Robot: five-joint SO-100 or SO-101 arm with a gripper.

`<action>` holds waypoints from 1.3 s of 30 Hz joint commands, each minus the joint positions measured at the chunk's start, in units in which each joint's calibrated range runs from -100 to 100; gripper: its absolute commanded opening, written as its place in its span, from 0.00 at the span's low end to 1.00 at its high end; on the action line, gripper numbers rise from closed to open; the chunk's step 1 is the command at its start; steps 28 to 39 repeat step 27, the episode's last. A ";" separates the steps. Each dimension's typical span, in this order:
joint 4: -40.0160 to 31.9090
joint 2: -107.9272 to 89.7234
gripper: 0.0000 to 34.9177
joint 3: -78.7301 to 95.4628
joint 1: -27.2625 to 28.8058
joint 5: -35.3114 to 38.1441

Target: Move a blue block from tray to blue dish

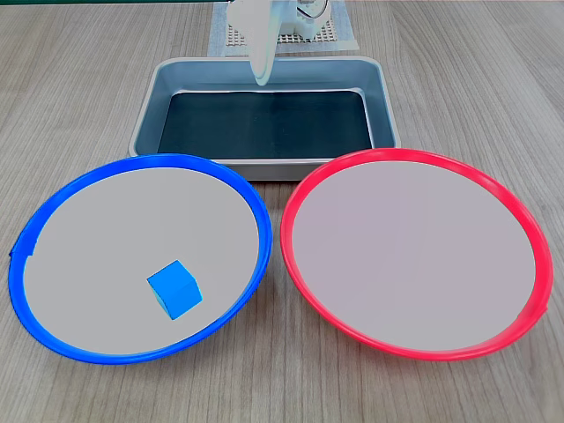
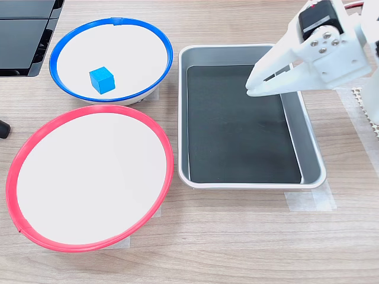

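Observation:
The blue block (image 1: pixel 174 288) lies inside the blue dish (image 1: pixel 53 335), on its pale floor toward the near side in the first exterior view. In the second exterior view the block (image 2: pixel 102 80) sits left of centre in the blue dish (image 2: pixel 112 21). The silver tray (image 1: pixel 145 106) shows only its bare black floor. My white gripper (image 2: pixel 251 89) hangs above the tray (image 2: pixel 183 118), well away from the block. Its fingertips meet and hold nothing. In the first exterior view it (image 1: pixel 263 77) points down over the tray's far edge.
A red-rimmed dish (image 1: pixel 291 256) of the same size lies beside the blue one, in front of the tray, and holds nothing. A black flat object (image 2: pixel 23 35) sits at the second exterior view's top left. The arm's base stands on a white mesh mat (image 1: pixel 227 35).

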 commanded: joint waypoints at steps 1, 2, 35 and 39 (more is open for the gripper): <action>0.08 0.00 0.01 -0.19 -0.52 -0.10; 0.08 0.00 0.01 -0.19 -0.52 -0.05; 0.08 0.00 0.01 -0.19 -0.81 0.05; 0.08 0.00 0.01 -0.19 -0.81 0.05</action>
